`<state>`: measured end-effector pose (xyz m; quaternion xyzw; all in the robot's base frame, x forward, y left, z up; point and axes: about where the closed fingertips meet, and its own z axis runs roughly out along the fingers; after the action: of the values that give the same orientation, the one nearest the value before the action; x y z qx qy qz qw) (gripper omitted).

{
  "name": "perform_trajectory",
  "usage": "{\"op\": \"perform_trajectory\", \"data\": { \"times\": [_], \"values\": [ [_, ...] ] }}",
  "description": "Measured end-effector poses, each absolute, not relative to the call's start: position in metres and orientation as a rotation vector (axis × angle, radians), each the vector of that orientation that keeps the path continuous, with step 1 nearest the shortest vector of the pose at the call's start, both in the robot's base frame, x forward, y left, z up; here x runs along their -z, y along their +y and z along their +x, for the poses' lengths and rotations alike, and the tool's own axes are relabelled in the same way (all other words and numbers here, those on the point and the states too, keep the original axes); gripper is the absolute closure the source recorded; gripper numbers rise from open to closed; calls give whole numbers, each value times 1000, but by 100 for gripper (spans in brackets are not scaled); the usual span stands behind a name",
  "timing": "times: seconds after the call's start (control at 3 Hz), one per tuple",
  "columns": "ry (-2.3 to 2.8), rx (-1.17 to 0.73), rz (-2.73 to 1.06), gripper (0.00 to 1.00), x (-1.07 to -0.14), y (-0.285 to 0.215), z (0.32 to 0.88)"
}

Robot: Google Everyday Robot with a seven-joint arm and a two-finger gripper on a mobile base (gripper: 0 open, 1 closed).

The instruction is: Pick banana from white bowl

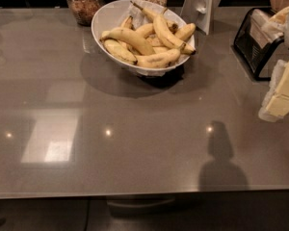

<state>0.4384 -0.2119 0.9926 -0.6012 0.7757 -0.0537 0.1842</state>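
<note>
While the gripper [281, 96] is seen at the far right edge of the view, hanging over the grey counter [135, 143], its state cannot be told: whether it is released or clenched is not shown, and nothing is seen held in it. The bananas [154, 42] are found up and to the left of it, well apart, heaped in the white bowl [103, 18], which is set near the back of the counter. A long reach leftward and away across the open counter is therefore judged to be needed.

On the side of the heap nearest the gripper, the topmost banana [167, 32] is laid with its long axis running from upper left down to lower right, its dark tip resting at the bowl's right rim. Below it, the front banana [156, 60] is laid along the near rim, roughly left to right. Either is judged reachable from above, provided the jaws are turned across the chosen fruit's length.

Between gripper and bowl, only bare counter is seen on the direct line. A black wire rack [250, 44] is placed just beyond the gripper, to the right of the bowl, and could be clipped if the approach is swung too far back. A white upright stand [198, 6] is set close behind the bowl's right rim, and two glass jars [84, 1] are stood behind the bowl.
</note>
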Motion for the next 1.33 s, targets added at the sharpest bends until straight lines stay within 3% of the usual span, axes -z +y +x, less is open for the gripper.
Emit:
{"op": "perform_trajectory", "data": {
  "times": [0.67, 1.33],
  "values": [
    [2090, 79, -1652, 0, -999, -190, 451],
    [1763, -225, -1459, 0, -1037, -105, 509]
  ]
}}
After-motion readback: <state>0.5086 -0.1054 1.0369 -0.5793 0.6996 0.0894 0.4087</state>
